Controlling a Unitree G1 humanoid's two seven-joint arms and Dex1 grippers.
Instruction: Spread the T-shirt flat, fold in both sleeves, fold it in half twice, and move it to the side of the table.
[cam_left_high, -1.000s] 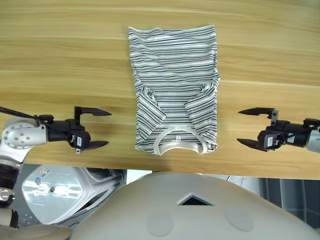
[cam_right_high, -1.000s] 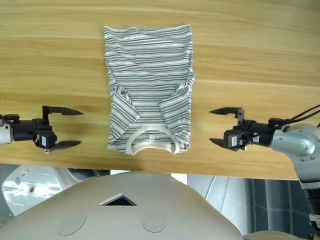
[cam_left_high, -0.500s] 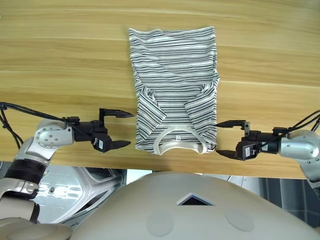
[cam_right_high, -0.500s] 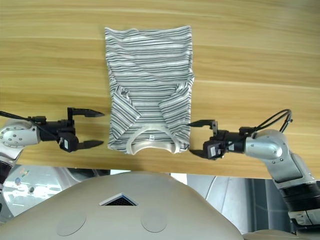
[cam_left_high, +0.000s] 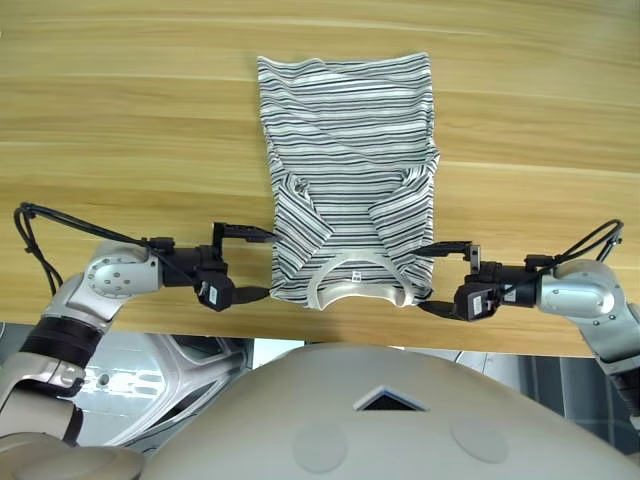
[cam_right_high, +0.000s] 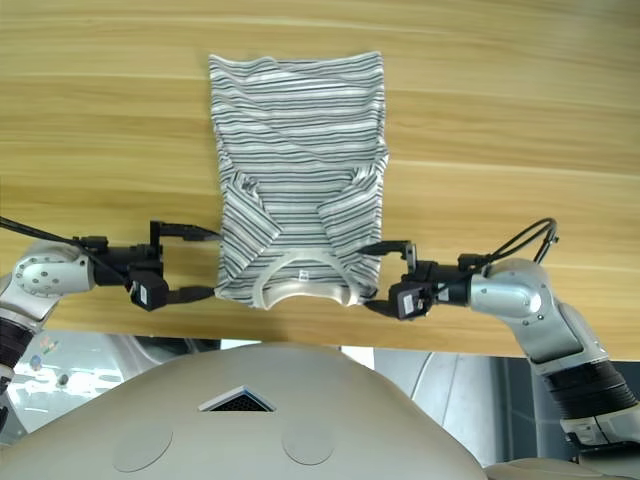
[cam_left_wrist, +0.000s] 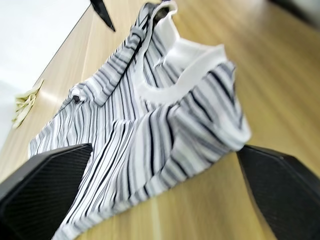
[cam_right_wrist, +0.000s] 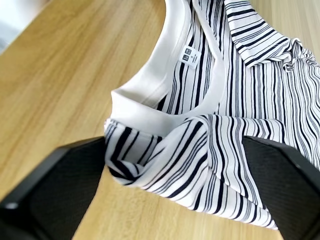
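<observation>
T-shirt (cam_left_high: 350, 190) sits sleeves-in on table (cam_left_high: 120, 130), long axis running away from me, collar at near edge. I have left gripper (cam_left_high: 268, 263) and right gripper (cam_left_high: 422, 278) both spread apart, each straddling its own collar-end corner, the right one further in.

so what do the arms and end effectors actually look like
Both arms match: the left arm and right arm end in rounded silver-grey wrist housings, with ribbed black sleeves behind and thin black cables looping out. The left end effector and right end effector are black, each with two slim, flat, pointed fingers and a small pale tag on the body.
</observation>
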